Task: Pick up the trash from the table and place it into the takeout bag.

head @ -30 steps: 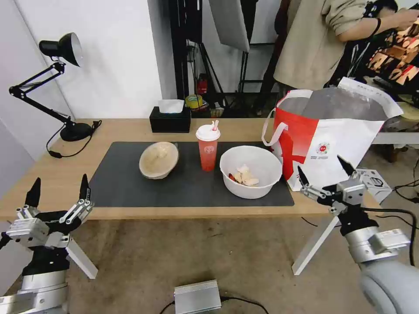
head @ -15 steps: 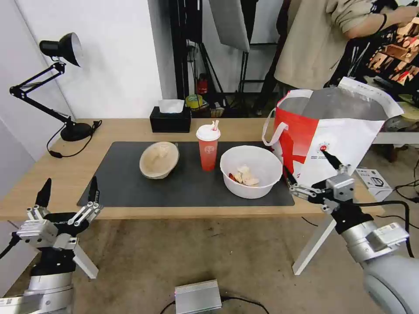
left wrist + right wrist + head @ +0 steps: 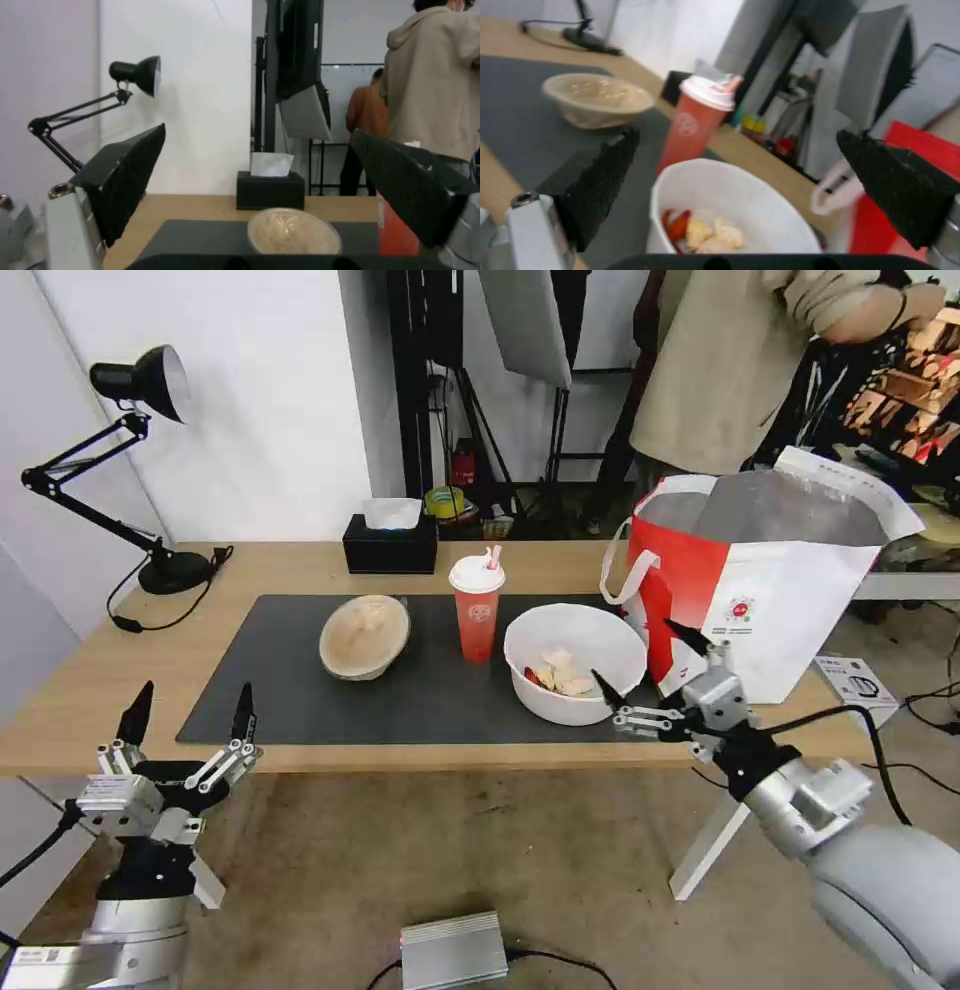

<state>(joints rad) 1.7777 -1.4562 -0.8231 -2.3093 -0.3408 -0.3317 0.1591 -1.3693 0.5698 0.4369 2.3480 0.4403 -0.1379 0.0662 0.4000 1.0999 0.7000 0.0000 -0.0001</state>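
arms: silver-grey, black cables | left pincer (image 3: 188,713), right pincer (image 3: 646,654): black pointed tips

1. the head view looks forward and down from above the near edge of the desk (image 3: 300,560), taking in its whole top.
2. the left wrist view sits low, near desk level, facing the back wall across the tan paper bowl (image 3: 294,232).
3. the right wrist view is close over the white bowl (image 3: 740,210); both wrist views share the tan bowl and the red cup (image 3: 695,123).
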